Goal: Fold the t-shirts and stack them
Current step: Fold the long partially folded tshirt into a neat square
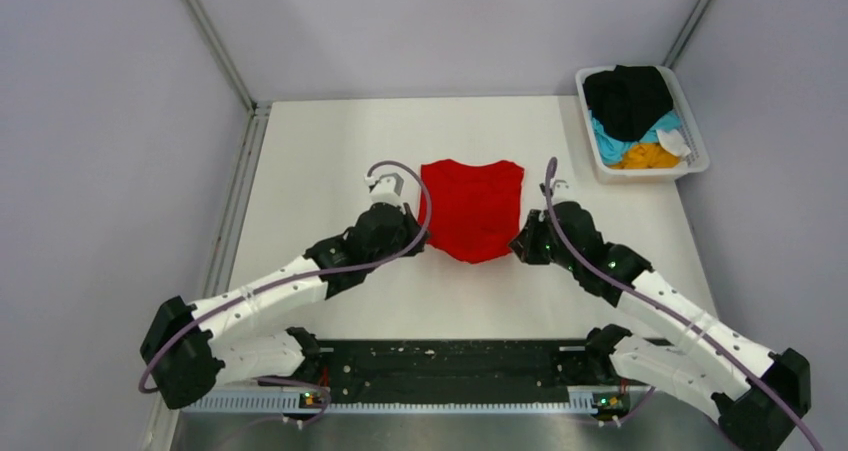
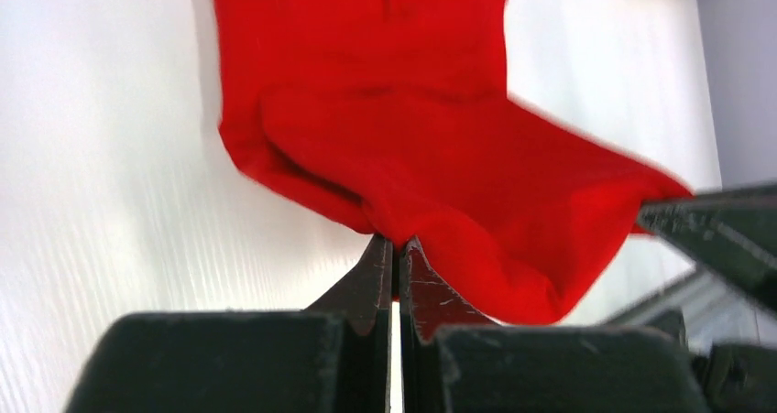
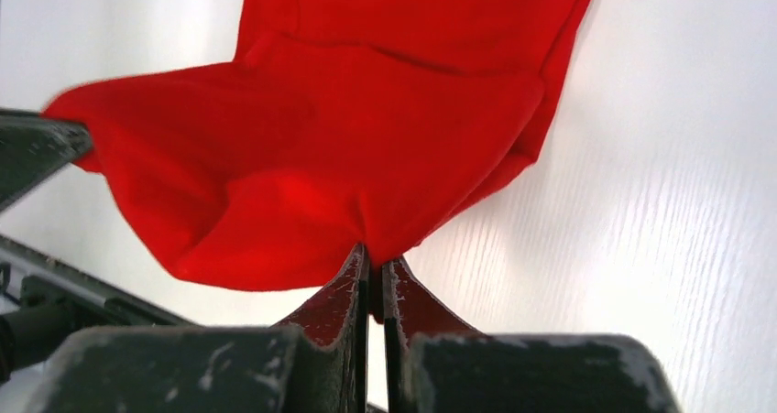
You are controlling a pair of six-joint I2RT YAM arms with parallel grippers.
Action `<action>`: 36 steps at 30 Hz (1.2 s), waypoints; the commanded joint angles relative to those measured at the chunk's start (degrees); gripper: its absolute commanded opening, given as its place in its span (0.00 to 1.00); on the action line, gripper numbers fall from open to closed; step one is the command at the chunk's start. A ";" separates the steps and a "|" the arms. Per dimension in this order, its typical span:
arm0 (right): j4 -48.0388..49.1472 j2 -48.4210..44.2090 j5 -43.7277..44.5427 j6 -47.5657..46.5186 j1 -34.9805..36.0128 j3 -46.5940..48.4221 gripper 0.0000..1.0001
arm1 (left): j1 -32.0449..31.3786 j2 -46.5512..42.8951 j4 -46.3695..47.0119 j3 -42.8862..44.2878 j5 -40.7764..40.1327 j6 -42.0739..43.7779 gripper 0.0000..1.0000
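Nearest the bases, the left fingers (image 2: 385,257) are closed tight on a pinch of the red shirt (image 1: 472,206) at its near left corner. The right fingers (image 3: 359,266) are closed the same way on the near right corner. Both wrist views show only a small fold of cloth caught at the very tips. Between the two grips the near edge hangs in a loose, sagging belly, lifted off the surface (image 1: 320,151). Beyond it the rest of the shirt lies flat in the middle of the surface. In the far right corner a basket (image 1: 697,143) holds the black shirt (image 1: 628,99), the blue shirt (image 1: 606,139) and the orange shirt (image 1: 645,156), all crumpled and well apart from the red one.

The main risk, as I judge it, is the shallow bite. A quick pull or a tug sideways could slide the cloth out of one grip and drop that corner. If the arms travel unevenly, the fold would land skewed. The slack middle may bunch or tuck under when the edge is laid down. The surface looks smooth, so dragging rather than lifting could shift the flat far part out of place.
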 commanded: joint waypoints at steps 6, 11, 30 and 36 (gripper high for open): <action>10.83 9.32 -1.02 -7.03 -12.41 7.91 0.00 | 11.48 13.08 4.94 15.25 -3.28 5.87 0.00; 15.08 15.47 -2.94 -9.51 -18.02 11.37 0.00 | 15.55 21.70 4.49 23.82 -2.45 8.12 0.00; 26.30 46.12 -1.73 -9.65 -25.84 24.50 0.00 | 22.63 51.30 -1.65 50.08 -2.87 9.51 0.00; 26.94 53.37 -0.47 -8.83 -27.29 30.75 0.43 | 24.36 56.59 -5.27 56.78 0.19 9.20 0.60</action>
